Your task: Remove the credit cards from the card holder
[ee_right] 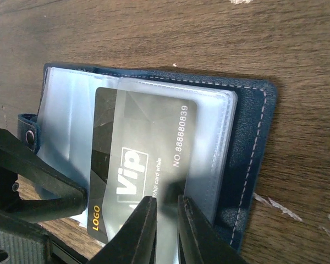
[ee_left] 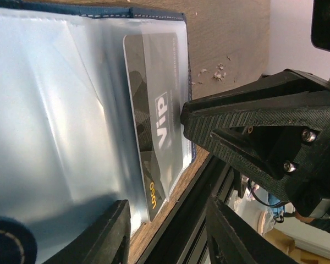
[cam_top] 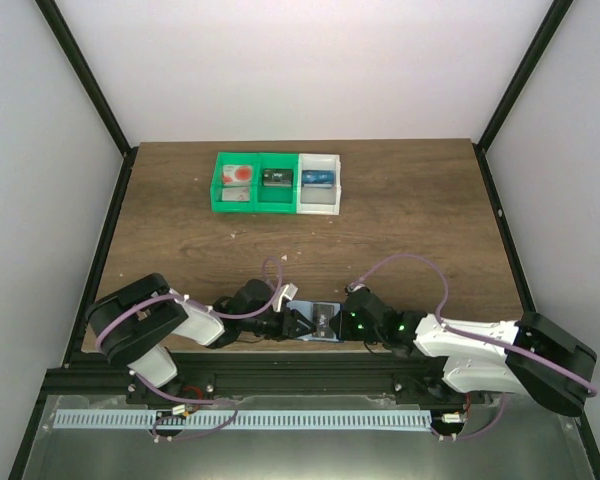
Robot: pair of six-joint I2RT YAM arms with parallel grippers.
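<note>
Card holder (ee_right: 253,154) lies open at the counter (ee_right: 154,33) edge, black VIP card (ee_right: 154,126) showing; right fingers (ee_right: 135,234) rest on the holder's clear sleeve (ee_right: 66,110), left fingers (ee_left: 99,236) sit apart.

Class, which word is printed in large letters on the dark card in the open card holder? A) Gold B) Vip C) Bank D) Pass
B: the dark card in the clear sleeve of the card holder reads Vip in white.
</note>
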